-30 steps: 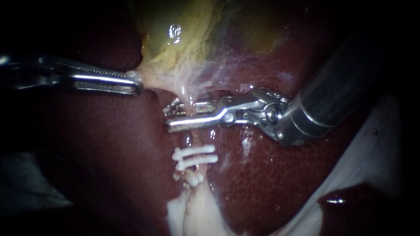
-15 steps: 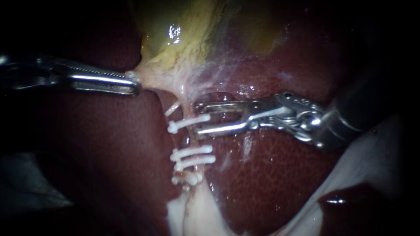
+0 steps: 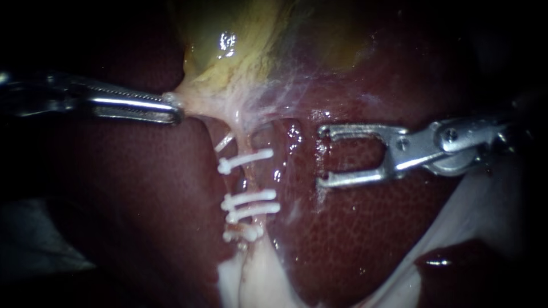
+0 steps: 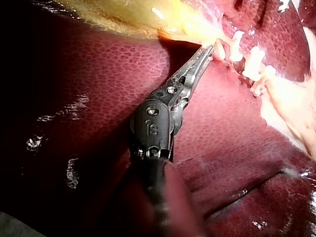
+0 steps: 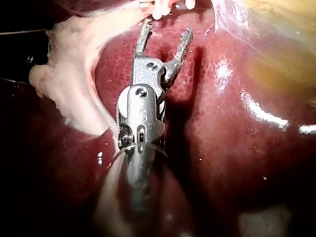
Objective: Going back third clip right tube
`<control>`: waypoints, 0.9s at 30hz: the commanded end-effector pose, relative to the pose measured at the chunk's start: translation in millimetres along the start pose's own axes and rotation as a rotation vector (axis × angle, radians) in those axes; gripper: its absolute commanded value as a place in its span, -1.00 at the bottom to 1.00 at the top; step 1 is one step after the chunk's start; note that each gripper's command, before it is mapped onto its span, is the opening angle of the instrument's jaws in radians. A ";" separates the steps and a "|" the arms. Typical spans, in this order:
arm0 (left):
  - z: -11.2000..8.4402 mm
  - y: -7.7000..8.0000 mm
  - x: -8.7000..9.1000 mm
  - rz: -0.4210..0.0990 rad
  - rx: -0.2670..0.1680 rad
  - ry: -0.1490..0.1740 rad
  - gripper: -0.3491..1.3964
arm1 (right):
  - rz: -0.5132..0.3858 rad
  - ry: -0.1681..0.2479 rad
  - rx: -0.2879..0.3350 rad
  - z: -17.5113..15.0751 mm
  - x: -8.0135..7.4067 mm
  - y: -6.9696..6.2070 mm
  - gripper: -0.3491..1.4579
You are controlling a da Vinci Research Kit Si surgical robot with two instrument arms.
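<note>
A pale tube [image 3: 246, 181] runs down from the gallbladder [image 3: 240, 45] across the liver [image 3: 354, 228]. A white clip [image 3: 245, 161] sits across its upper part. Two more clips [image 3: 251, 204] lie close together below it, with a small white clump [image 3: 242, 232] under them. My right instrument [image 3: 321, 157] stands to the right of the tube, apart from it, jaws open and empty; in its wrist view the jaws [image 5: 165, 32] gape just short of the clips [image 5: 160, 10]. My left instrument [image 3: 171, 107] is shut on the gallbladder's pale lower edge, pulling it left; its wrist view shows the jaws [image 4: 210, 49] closed on yellowish tissue beside the clips [image 4: 237, 42].
A thin pale strand [image 3: 224, 142] runs beside the tube just above the top clip. White fatty tissue [image 3: 251, 279] spreads below the clips and along the liver's right edge [image 3: 485, 194]. Wet glints lie on the liver between the tube and the right jaws.
My right instrument's jaws have come off the tube and drawn back to the right, standing wider open. A white clip now shows on the tube where they were. The left instrument has held still.
</note>
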 end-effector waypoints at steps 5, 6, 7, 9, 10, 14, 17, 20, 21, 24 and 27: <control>0.2 -0.2 -0.2 0.001 0.000 0.000 -1.00 | -0.028 -0.001 0.012 -1.1 -0.2 -0.7 -0.06; 0.3 -0.2 -0.2 0.001 0.001 0.000 -1.00 | -0.028 0.000 0.013 -1.3 -0.2 -0.7 -0.06; 0.5 -0.2 -0.3 0.002 0.003 0.000 -1.00 | -0.029 0.000 0.014 -1.4 -0.3 -0.7 -0.06; 1.0 -0.3 -0.6 0.003 0.006 0.001 -1.00 | -0.035 0.000 0.014 -1.6 -0.4 -0.8 -0.06; 1.3 -0.4 -0.7 0.004 0.007 0.001 -1.00 | -0.035 0.000 0.015 -1.7 -0.4 -0.8 -0.06; 2.4 -0.9 -1.4 0.008 0.015 0.002 -1.00 | -0.041 0.000 0.016 -1.9 -0.5 -0.8 -0.06; 3.3 -1.4 -1.8 0.010 0.013 0.002 -1.00 | -0.041 0.000 0.016 -2.0 -0.5 -0.8 -0.06; 4.1 -1.9 -2.1 0.012 0.013 0.002 -1.00 | -0.041 0.000 0.016 -2.0 -0.4 -0.9 -0.06; 4.4 -2.0 -2.2 0.013 0.011 0.005 -1.00 | -0.041 0.000 0.016 -2.0 -0.4 -0.9 -0.06; 4.9 -2.2 -2.4 0.014 0.012 0.002 -1.00 | -0.041 0.000 0.017 -2.1 -0.4 -0.9 -0.06; 5.1 -2.1 -2.4 0.014 0.010 0.002 -1.00 | -0.040 0.000 0.017 -2.2 -0.3 -0.9 -0.06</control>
